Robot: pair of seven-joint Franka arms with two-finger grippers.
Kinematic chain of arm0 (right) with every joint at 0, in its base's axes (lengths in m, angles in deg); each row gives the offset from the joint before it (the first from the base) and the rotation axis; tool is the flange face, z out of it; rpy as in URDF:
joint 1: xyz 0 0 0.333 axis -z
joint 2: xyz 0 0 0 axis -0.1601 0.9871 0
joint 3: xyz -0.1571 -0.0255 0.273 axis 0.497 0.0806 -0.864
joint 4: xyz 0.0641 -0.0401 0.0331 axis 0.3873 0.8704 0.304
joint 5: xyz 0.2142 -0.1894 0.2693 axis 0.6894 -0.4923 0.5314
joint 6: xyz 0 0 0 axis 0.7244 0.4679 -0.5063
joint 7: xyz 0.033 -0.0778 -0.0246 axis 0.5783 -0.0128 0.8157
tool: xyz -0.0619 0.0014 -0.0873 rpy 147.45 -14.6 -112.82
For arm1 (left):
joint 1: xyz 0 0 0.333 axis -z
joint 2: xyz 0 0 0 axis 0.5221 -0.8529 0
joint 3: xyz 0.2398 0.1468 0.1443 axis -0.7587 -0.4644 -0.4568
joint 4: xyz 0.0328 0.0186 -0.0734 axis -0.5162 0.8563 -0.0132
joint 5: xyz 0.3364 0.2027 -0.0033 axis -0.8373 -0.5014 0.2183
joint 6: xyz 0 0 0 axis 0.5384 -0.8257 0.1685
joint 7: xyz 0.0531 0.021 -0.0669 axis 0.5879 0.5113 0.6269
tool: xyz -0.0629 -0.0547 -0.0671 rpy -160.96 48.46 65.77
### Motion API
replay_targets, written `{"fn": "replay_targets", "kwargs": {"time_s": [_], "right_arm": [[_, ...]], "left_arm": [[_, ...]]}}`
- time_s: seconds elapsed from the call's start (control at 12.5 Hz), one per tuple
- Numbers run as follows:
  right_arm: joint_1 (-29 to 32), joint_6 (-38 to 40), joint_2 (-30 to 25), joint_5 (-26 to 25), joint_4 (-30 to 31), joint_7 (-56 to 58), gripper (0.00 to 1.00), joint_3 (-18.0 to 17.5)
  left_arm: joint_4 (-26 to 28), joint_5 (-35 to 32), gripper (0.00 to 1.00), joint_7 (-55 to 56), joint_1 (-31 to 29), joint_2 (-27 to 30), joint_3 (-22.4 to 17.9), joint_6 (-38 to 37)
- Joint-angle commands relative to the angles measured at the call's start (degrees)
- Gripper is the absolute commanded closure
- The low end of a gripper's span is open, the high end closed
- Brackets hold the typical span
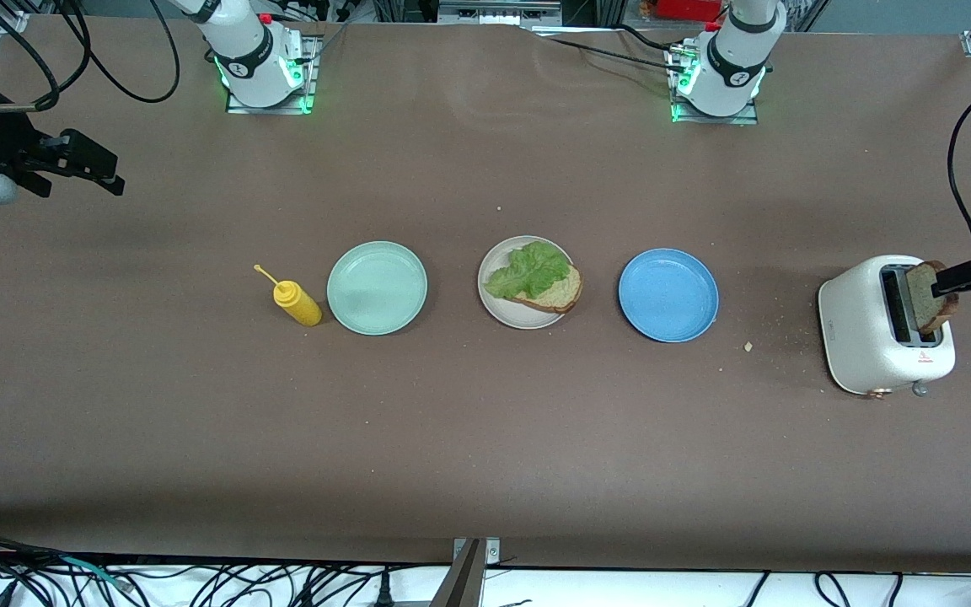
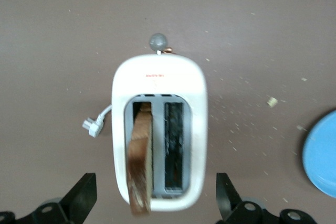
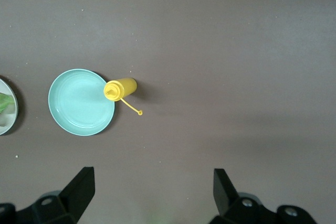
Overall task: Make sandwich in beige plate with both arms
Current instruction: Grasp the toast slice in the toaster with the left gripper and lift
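Left gripper [image 2: 155, 203] spread wide over the white two-slot toaster [image 2: 159, 129], straddling a brown toast slice [image 2: 140, 166] standing in one slot. The slice looks light, stiff and crumbly, so pinch the flat faces near the top crust. Right gripper [image 3: 152, 195] waits spread over bare table. Round beige plate [image 1: 498, 314] holds toast with green lettuce [image 1: 529, 268].

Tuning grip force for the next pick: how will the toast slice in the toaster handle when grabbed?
The toast slice stands upright, keeping its shape, so it is probably stiff and light. Crumbs scattered by the toaster suggest it is brittle; a hard squeeze may crack it. It leans in its slot, so it likely lifts freely. The open left end effector hangs over it.
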Motion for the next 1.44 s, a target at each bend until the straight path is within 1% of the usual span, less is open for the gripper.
{"fn": "replay_targets", "kwargs": {"time_s": [0.0,0.08,0.16,0.24,0.32,0.4,0.48,0.56,1.12,1.2,1.28,1.36], "right_arm": [[1.2,1.6,1.0,-0.6,-2.1,-0.9,0.00,-0.9],[1.2,1.8,1.1,-0.7,-2.1,-1.1,0.00,-0.8],[1.3,1.6,1.1,-0.8,-2.1,-1.0,0.00,-0.7],[1.4,1.6,1.1,-1.0,-2.1,-0.7,0.00,-0.5],[1.5,1.6,1.2,-1.0,-2.1,-0.8,0.00,-0.3],[1.5,1.8,1.4,-1.3,-2.0,-1.0,0.00,-0.2],[1.6,1.8,1.5,-1.6,-2.1,-0.4,0.00,0.4],[1.5,1.8,1.5,-2.0,-2.0,0.1,0.00,1.5],[1.9,1.7,1.5,-1.8,-2.1,0.7,0.00,2.7],[1.9,1.7,1.5,-1.9,-2.1,0.6,0.00,2.7],[2.0,1.7,1.4,-1.8,-2.1,0.7,0.00,2.8],[2.0,1.8,1.3,-1.9,-2.1,0.8,0.00,3.3]], "left_arm": [[8.5,-1.5,0.00,-1.1,-1.2,3.5,0.6,7.4],[11.4,-1.8,0.00,-1.1,-2.1,3.8,0.6,11.3],[13.5,-1.8,0.00,-1.2,-2.8,4.0,0.6,13.5],[14.8,-1.7,0.00,-1.1,-3.4,4.3,0.6,13.9],[15.2,-1.7,0.06,-1.1,-3.5,4.3,0.6,14.0],[15.1,-1.8,0.47,-1.1,-3.5,4.2,0.6,13.6],[14.9,-1.9,0.86,-1.4,-3.5,4.2,0.6,13.2],[14.6,-2.0,1.00,-2.4,-3.6,4.0,0.6,12.7],[13.3,-2.1,1.00,-3.0,-3.9,4.6,0.5,11.7],[12.7,-2.1,1.00,-2.9,-4.1,5.5,0.5,10.5],[10.3,-2.1,1.00,-2.9,-4.1,5.8,0.8,6.8],[6.5,-2.2,1.00,-2.9,-4.0,5.8,0.8,1.8]]}}
